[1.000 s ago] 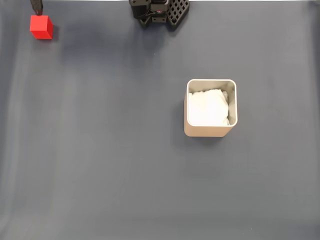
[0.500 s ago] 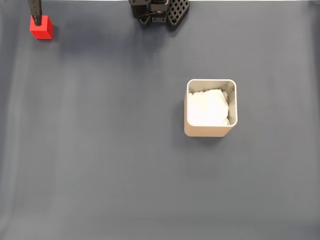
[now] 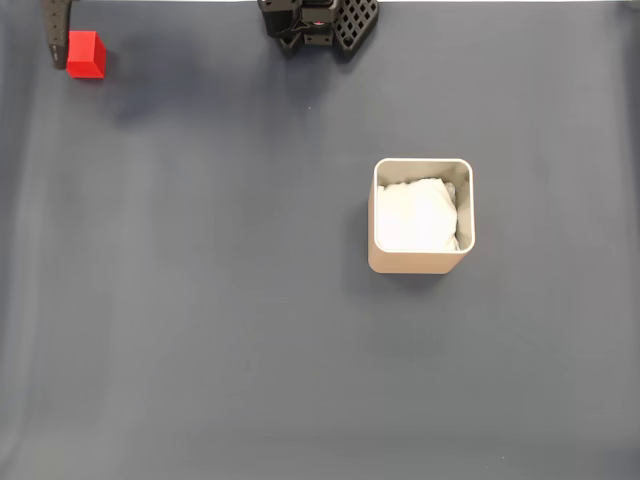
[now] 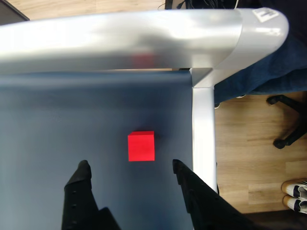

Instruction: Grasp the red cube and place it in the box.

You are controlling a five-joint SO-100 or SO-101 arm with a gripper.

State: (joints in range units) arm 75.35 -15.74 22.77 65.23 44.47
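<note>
The red cube (image 4: 141, 146) sits on the dark blue mat (image 4: 72, 120), just ahead of my gripper (image 4: 129, 167), whose two black fingers (image 4: 82, 175) I see spread wide, one to either side of it and not touching. In the fixed view the cube (image 3: 86, 54) lies at the mat's top left corner beside one dark finger (image 3: 55, 35). The box (image 3: 421, 215), white padding inside, stands well apart toward the right of centre.

Fixed view looked straight down from high above the bench (image 3: 250, 350). Wrist view sat close over the bench corner, facing down. Both shared the red cube (image 3: 85, 54) (image 4: 141, 146).
</note>
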